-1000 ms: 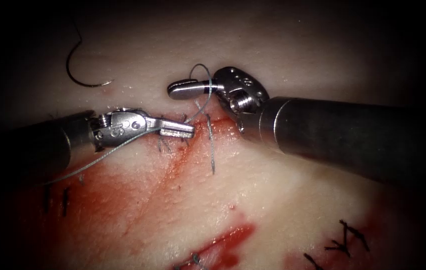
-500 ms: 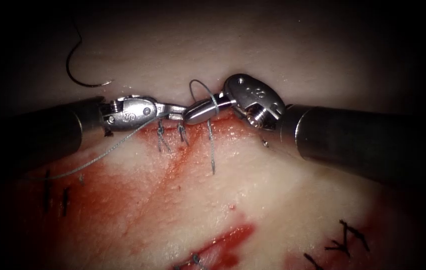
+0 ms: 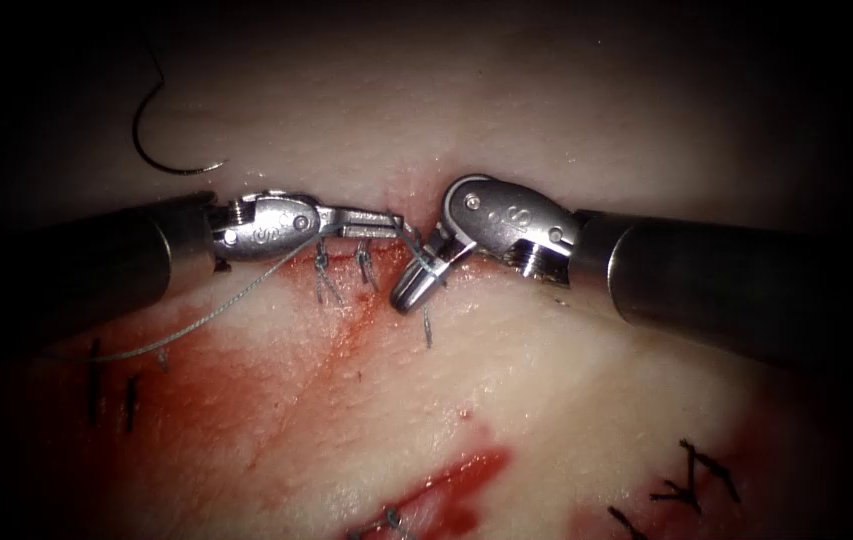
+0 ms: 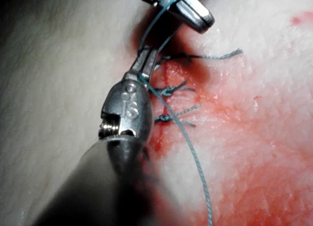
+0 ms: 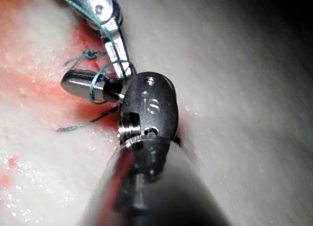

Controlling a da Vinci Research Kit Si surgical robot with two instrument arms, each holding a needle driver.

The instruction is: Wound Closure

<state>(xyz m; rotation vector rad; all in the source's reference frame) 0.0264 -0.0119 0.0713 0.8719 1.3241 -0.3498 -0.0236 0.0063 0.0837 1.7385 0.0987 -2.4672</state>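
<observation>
The curved needle (image 3: pixel 186 172) lies free on the tissue (image 3: pixel 566 400), far to the left of the cut (image 3: pixel 371 300), held by neither tool. My left tool (image 3: pixel 393 222) (image 4: pixel 146 57) is at the top of the cut, jaws shut on the thread (image 3: pixel 216 308), which trails off down and to the left. My right tool (image 3: pixel 408 295) (image 5: pixel 68 83) points down-left beside it. Its jaws are shut, with a loop of thread (image 5: pixel 98 81) wound around them. A short free tail (image 3: pixel 426 325) lies just below them. Two knotted stitches (image 3: pixel 321 275) sit under the left tool.
Red fluid (image 3: pixel 246 400) spreads over the tissue left of and below the cut. Dark stitches (image 3: pixel 96 395) stand at the far left, and more (image 3: pixel 691 480) at the lower right. A second red wound (image 3: pixel 446 485) lies at the lower edge.
The right tool has swung its jaws from pointing left to down-left and dropped lower, and the loop has drawn tight around them. The left tool moved slightly right and up with its thread.
</observation>
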